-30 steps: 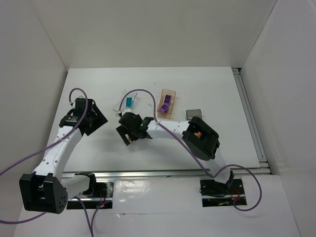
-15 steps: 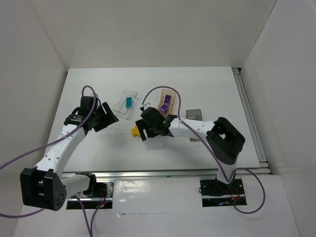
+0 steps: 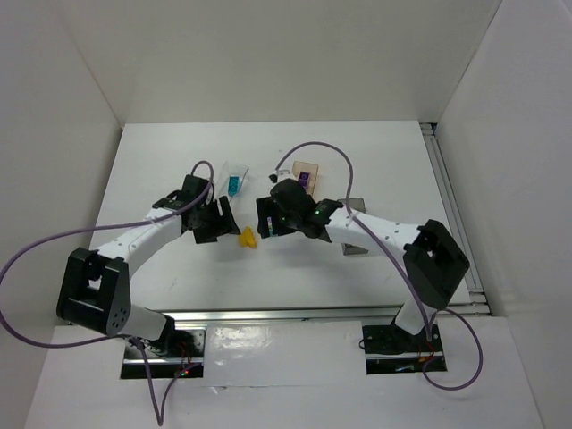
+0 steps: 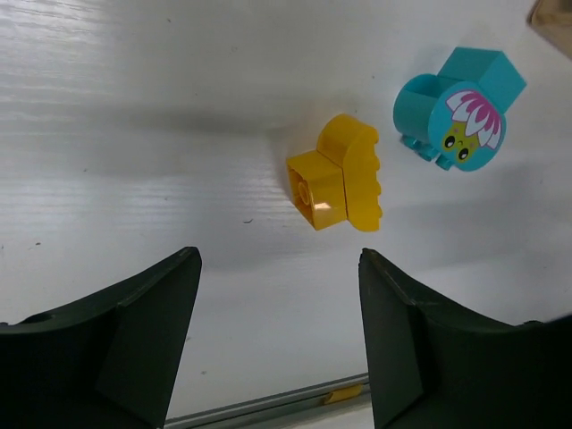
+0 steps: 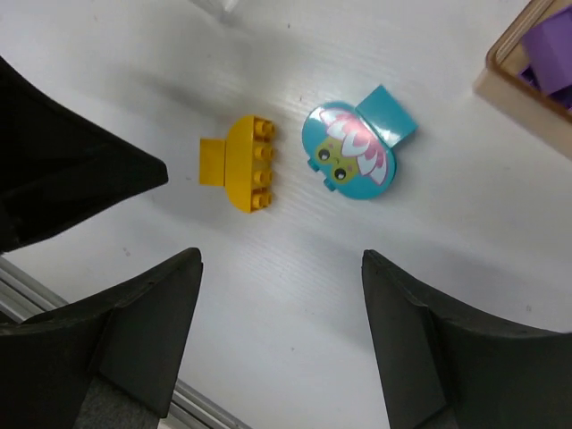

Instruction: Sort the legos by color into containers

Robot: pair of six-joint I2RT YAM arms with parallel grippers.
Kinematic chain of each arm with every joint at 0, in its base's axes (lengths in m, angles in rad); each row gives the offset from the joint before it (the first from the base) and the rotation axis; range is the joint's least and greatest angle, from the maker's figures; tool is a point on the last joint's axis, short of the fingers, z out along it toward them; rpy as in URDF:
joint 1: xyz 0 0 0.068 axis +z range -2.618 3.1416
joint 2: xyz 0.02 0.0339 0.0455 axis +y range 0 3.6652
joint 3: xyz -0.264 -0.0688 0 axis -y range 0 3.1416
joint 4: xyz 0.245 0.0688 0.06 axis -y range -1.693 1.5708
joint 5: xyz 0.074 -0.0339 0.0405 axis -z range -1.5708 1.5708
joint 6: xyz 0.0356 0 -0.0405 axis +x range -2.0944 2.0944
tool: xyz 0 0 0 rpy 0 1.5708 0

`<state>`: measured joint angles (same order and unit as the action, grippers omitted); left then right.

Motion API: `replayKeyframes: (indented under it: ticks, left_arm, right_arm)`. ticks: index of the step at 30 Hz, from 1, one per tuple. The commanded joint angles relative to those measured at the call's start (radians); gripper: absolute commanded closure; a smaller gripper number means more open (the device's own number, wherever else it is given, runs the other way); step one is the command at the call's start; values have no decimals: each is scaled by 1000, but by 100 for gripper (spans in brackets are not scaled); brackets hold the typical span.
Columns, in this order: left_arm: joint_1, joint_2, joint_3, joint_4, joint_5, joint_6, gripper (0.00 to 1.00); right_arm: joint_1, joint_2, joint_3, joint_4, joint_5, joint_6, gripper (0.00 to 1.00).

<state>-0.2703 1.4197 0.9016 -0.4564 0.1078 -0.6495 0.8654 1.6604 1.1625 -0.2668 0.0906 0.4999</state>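
Hovering both arms over the same patch, nothing picked yet. Left gripper (image 4: 277, 299) has its jaws spread wide and empty. Right gripper (image 5: 281, 299) is likewise spread with nothing between the fingers.

Yellow brick (image 4: 335, 186) lies on its side on the table, just ahead of the left gripper and a bit toward its right finger. Teal flower-face brick (image 4: 456, 112) sits further ahead, near the yellow one but not touching it. From the right gripper, yellow is ahead by its left finger and teal is ahead, toward its right finger. Tan tray (image 5: 523, 76) with purple inside is ahead and off to its right.

Risks as I read it:
- Both grippers face the yellow brick; if both go down, the fingers clash.
- Bricks are close, so a wide descent on either could knock the other away.
- Yellow's rounded edge may make it twist or squirt out when the jaws close.
- Grabbing teal then heading for the tan tray means a wrong-colour drop.
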Motion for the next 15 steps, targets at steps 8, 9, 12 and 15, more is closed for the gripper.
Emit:
replayKeyframes:
  ticks: [8,9,12,15]
  left_arm:
    - [127,-249,-43,-33,-97,-95,21]
    - [137,-249,-32,-50,-106,-81,21]
    - [161,-249,-12,-76,-106,-72,21]
    - [172,-240,-21,-67,-85,-72,21]
  right_arm:
    - [46,180,235,-115,-35,-184,40]
    - [46,209,246,-136,-35,-219,40]
    - [46,231,246,-149,-20,-228,32]
    - [37,242,233,-83,-83,-228,32]
